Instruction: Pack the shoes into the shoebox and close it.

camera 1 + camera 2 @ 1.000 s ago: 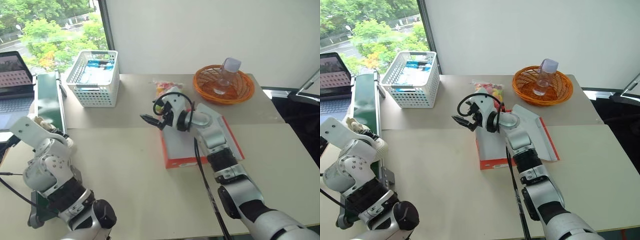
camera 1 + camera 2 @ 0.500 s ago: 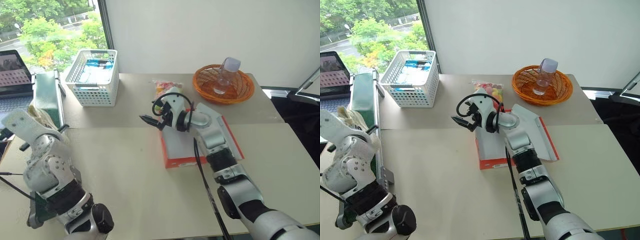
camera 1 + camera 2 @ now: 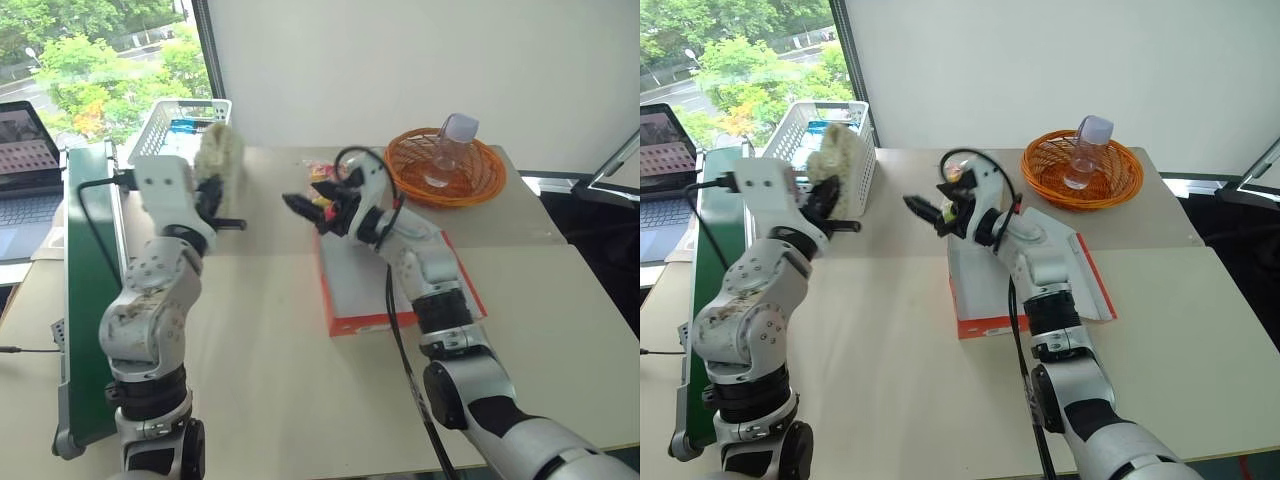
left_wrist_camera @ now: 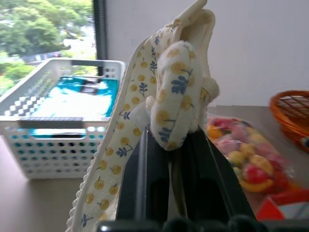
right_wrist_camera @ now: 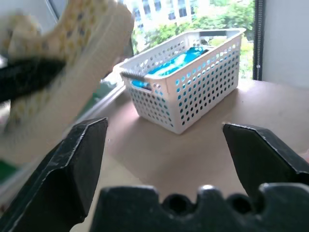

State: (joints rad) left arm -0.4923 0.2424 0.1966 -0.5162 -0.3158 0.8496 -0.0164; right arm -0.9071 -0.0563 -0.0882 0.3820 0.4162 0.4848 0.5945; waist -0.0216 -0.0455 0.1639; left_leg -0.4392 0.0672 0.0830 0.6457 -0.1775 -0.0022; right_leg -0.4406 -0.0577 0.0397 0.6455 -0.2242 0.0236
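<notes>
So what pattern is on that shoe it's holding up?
The shoe is cream with small yellow flowers and blue sprigs, clearest in the left wrist view.

Shoe in left hand, left of shoebox; right hand between

Shoe cream, yellow-blue floral print; shoebox red-orange, white inside; basket white; fingers black.
</notes>
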